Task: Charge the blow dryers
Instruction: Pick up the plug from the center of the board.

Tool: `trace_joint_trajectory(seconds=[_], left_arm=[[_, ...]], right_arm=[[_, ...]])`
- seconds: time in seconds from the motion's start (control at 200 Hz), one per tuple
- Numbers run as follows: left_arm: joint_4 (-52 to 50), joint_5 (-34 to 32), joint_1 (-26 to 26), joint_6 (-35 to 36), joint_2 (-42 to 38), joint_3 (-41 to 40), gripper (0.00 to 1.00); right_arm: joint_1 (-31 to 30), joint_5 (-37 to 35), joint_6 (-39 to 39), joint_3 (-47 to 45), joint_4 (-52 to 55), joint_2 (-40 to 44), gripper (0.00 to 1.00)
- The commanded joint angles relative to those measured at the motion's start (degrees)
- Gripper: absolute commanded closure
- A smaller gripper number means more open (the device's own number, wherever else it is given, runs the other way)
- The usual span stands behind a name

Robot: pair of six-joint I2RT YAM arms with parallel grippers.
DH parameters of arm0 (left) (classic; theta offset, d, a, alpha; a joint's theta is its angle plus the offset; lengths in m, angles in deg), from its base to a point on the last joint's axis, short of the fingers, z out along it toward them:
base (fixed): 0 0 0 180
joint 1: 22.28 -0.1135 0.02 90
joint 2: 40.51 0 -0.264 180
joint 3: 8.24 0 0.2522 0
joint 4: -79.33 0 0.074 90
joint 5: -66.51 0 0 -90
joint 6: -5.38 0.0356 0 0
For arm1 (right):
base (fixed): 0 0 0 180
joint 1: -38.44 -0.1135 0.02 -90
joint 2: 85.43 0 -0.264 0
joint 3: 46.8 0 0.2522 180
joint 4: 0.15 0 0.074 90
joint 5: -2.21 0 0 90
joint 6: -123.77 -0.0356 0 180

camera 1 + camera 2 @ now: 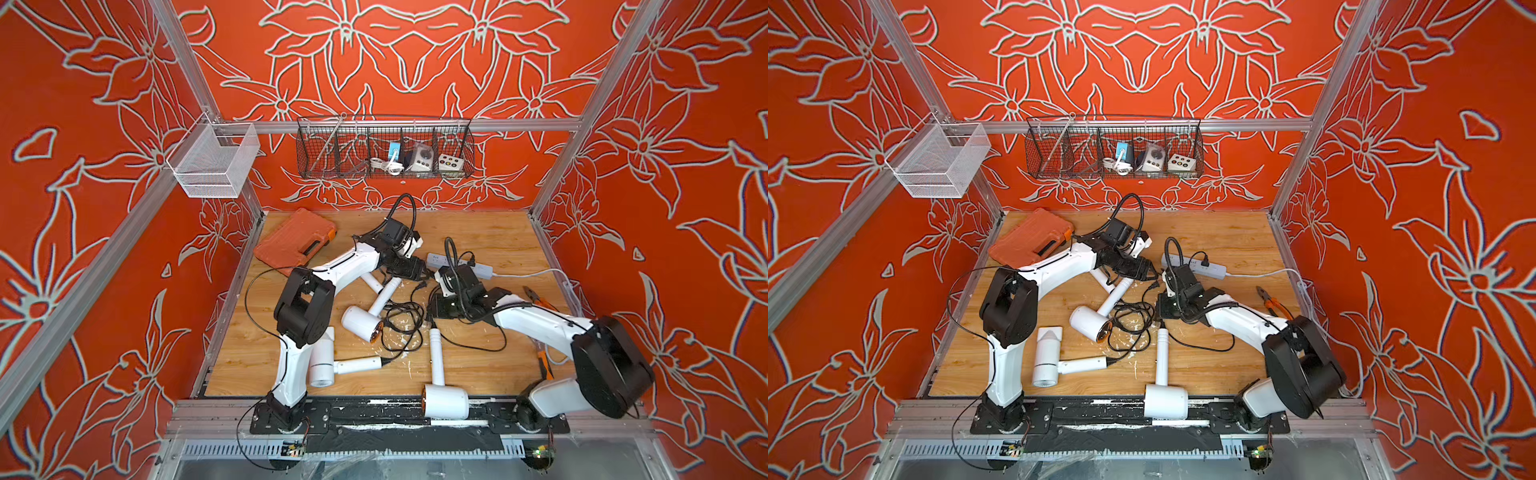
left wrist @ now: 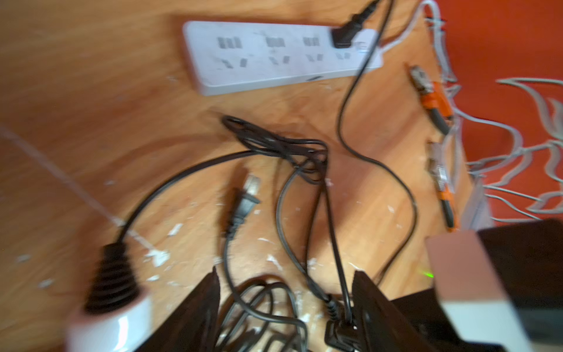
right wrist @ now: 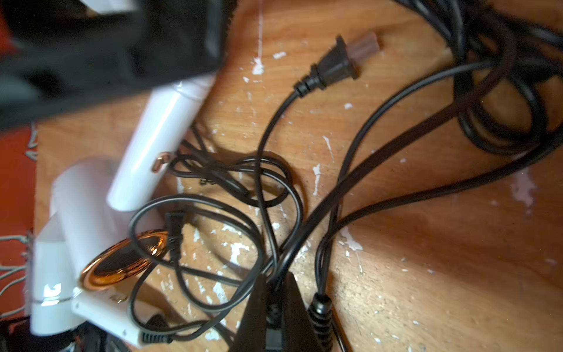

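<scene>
Three white blow dryers lie on the wooden table: one mid-table with a copper mouth, one near the left arm, one at the front edge. A fourth handle pokes out under the left arm. Their black cords are tangled in the middle. My right gripper is shut on a black cord at the tangle's edge. My left gripper hangs open over the cords, near the white power strip, which has one plug in it. A loose plug lies free.
An orange tool case sits at the back left. Two pairs of pliers lie along the right edge. A black wire basket and a white mesh basket hang on the frame above the table.
</scene>
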Motion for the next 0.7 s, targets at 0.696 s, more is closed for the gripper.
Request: trace_joint_trajectory(seconds=[0.696], left_arm=[[15.5, 27.8, 1.3, -12.2, 0.6, -6.4, 0.38]], right_arm=[[9.4, 21.0, 17.1, 3.0, 3.9, 2.7, 1.00]])
